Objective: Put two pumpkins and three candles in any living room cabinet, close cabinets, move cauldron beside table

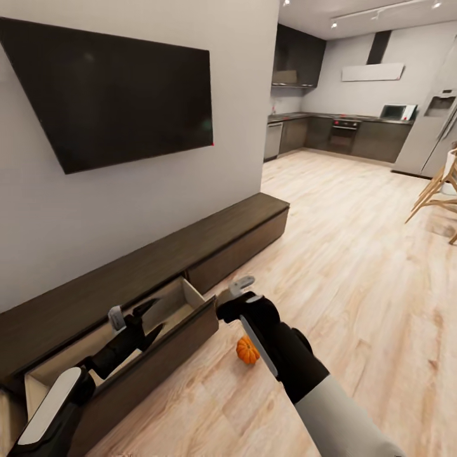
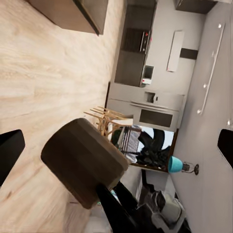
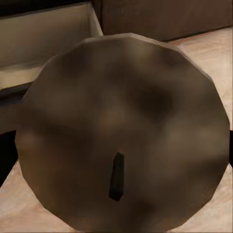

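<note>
- left fingers point(image 1: 130, 315) hung spread and empty over the cabinet's point(image 1: 190, 244) open drawer point(image 1: 181, 303).
- right fingers point(image 1: 238, 285): grip unclear.
- pumpkin point(image 1: 247, 350) lay on the floor point(image 1: 355, 266).

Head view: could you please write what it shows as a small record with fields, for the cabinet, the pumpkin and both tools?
cabinet: long, low, dark, against the wall under the black screen
drawer: one pulled open, pale inside
pumpkin: one, on the floor near the open drawer's front, beside the right arm
left tool: over the open drawer, fingers apart
right tool: by the drawer's front corner; open or shut unclear
</note>
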You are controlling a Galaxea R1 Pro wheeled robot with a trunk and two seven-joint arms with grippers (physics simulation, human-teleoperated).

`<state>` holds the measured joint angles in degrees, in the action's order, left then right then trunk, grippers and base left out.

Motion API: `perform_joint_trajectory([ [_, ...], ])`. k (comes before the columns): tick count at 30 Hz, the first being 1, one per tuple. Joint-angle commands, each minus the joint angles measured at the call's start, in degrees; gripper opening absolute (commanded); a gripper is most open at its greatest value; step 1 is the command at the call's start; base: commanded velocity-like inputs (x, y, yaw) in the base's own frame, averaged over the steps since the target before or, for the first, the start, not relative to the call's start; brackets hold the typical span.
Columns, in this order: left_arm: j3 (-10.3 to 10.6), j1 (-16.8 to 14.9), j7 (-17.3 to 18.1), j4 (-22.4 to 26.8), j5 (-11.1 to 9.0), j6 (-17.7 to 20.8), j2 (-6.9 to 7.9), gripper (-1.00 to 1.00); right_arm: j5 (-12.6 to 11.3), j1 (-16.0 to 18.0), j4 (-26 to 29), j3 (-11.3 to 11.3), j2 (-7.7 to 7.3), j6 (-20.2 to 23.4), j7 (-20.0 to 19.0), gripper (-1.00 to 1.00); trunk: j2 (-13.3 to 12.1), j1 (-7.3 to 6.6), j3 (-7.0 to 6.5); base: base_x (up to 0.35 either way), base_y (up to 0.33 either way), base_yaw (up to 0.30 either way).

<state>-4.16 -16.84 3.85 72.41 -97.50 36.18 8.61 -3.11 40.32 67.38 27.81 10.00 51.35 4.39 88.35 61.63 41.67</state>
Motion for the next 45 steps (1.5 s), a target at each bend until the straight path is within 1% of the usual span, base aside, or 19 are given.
perform_joint_trajectory([
  [1, -0.06, -0.04, 0.10, 0.07, -0.06, 0.32, 0.00, 1.00, -0.49, 0.02, 1.50, -0.03, 0.00, 0.30, 0.51, -1.00, 0.02, 0.00, 0.05, 0.000, 0.000, 0.292],
  [4, 0.01, -0.04, 0.10, 0.39, -0.06, 0.37, -0.09, 1.00, -0.49, 0.02, 5.70, -0.11, 0.00, 1.13, 0.52, -1.00, 0.02, 0.00, 0.05, 0.000, 0.000, 0.292],
  [8, 0.10, -0.04, 0.10, 0.49, -0.06, 0.38, -0.24, 1.00, -0.49, -0.01, 7.09, 0.08, 0.00, 1.81, 0.44, -1.00, 0.02, 0.00, 0.05, 0.000, 0.000, 0.292],
  [14, 0.17, -0.04, 0.10, 0.62, 0.01, 0.38, -0.26, 1.00, -0.49, -0.06, 7.47, 0.22, 0.00, 1.91, -1.61, -1.00, 0.02, 0.00, 0.05, 0.000, 0.000, 0.292],
  [18, 0.06, -0.04, 0.10, 0.56, -0.04, 0.39, -0.19, 1.00, -0.49, -0.08, 7.43, 0.31, 0.00, 1.91, -2.20, -1.00, 0.02, 0.00, 0.05, 0.000, 0.000, 0.292],
  [23, 0.02, -0.04, 0.10, 0.54, 0.02, 0.39, -0.19, 1.00, -0.42, -0.96, 7.42, 0.62, 0.00, 1.91, -3.71, -1.00, 0.02, 0.00, 0.05, 0.000, -0.038, 0.292],
  [29, 0.02, -0.04, 0.10, 0.57, 0.03, 0.24, -0.17, 1.00, -0.41, -1.11, 7.39, 0.67, 0.00, 1.91, -4.09, -1.00, 0.02, 0.00, 0.05, 0.026, -0.187, 0.292],
  [35, -0.06, -0.04, 0.16, 0.44, 0.03, 0.07, -0.19, 1.00, -0.41, -1.12, 7.26, 0.67, 0.00, 1.91, -4.13, -1.00, 0.02, 0.00, 0.05, 0.171, -0.248, 0.292],
  [42, -0.06, -0.04, 0.19, -0.06, 0.03, 0.12, -0.18, 1.00, -0.39, -1.12, 7.24, 0.67, 0.00, 1.91, -4.13, -1.00, 0.02, 0.00, 0.05, 0.050, -0.047, 0.284],
  [45, -0.06, -0.04, 0.19, -0.14, 0.02, 0.12, -0.17, 1.00, -0.40, -1.12, 7.31, 0.67, 0.00, 1.91, -4.13, -1.00, 0.02, 0.00, 0.05, 0.003, -0.003, 0.101],
])
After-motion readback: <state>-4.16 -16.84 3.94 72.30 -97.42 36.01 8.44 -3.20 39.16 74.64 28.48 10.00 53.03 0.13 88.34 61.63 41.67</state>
